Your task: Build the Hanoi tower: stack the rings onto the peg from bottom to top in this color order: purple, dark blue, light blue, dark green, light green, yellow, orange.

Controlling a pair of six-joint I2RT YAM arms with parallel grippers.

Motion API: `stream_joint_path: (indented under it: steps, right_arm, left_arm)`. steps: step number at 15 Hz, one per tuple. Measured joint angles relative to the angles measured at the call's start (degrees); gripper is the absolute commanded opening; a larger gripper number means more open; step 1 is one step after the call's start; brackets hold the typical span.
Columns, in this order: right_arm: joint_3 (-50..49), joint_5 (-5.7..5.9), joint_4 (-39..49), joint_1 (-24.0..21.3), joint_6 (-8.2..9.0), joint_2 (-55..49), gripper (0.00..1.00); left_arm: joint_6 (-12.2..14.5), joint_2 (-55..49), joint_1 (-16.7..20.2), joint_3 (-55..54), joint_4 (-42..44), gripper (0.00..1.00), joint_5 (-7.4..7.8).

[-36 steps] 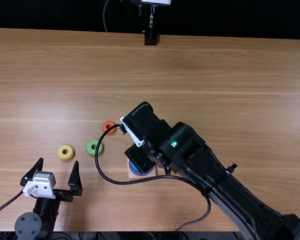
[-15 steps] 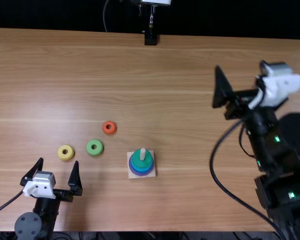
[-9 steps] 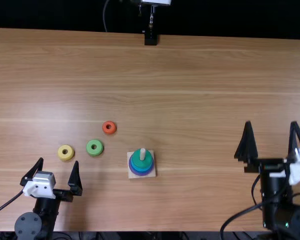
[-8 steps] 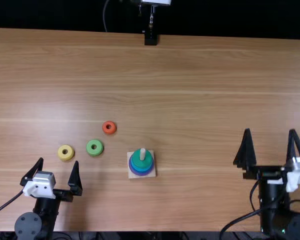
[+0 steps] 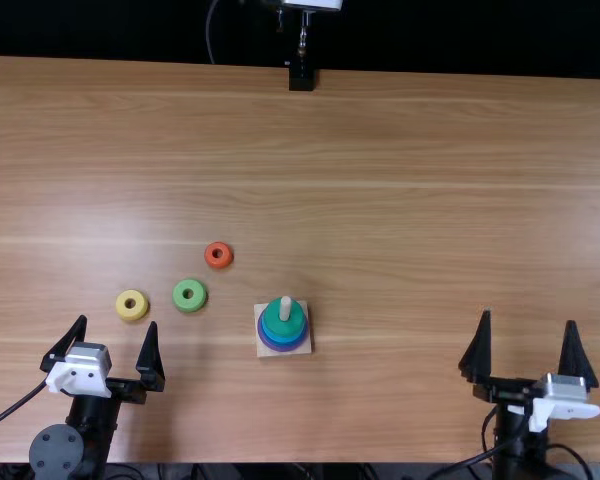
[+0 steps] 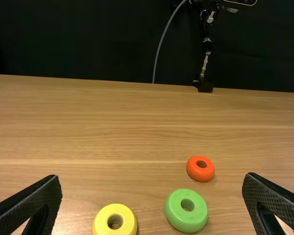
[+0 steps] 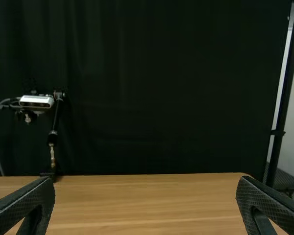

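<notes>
Light green ring [image 5: 190, 303] lies flat on the tabletop [image 5: 380, 200], left of the middle of the frame. It looks like the next one to stack, because the dark green ring [image 5: 284, 328] is on top of the pile. From the left pincer [image 5: 117, 321], it lies to the right and a little up the frame. The left arm is much nearer to it than the right pincer [image 5: 529, 317], far off at the lower right of the frame. Both pincers are spread wide, with nothing in them. The ring is round, so no side of it is longer, and its hole points up. That means the left pincer could probably grab it from any side. The peg [image 5: 285, 307] stands upright, to the right of the ring and a bit lower in the frame, so the ring should go that way and can stay flat. The yellow ring [image 5: 136, 312] is near on its left and the orange ring [image 5: 218, 263] is near on its upper right, so a wide pincer might bump one.
</notes>
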Motion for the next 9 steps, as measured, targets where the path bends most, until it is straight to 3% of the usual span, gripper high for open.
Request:
stream_joint_path:
  steps: [6, 7, 9]
  right_arm:
    - [-7.48, 0.48, -1.14, 0.0, -0.17, -0.57, 1.0]
    - [-7.72, 0.5, -1.79, 0.0, 0.28, -0.57, 1.0]
    - [-7.72, 0.5, -2.19, 0.0, 2.93, -0.57, 1.0]
  left_arm:
    - [0.02, 0.0, -0.02, -0.02, 0.0, 1.0, 0.02]
    - [0.02, 0.0, -0.02, -0.02, -0.02, 1.0, 0.0]
    - [0.04, 0.0, -0.02, 0.0, 0.0, 1.0, 0.0]
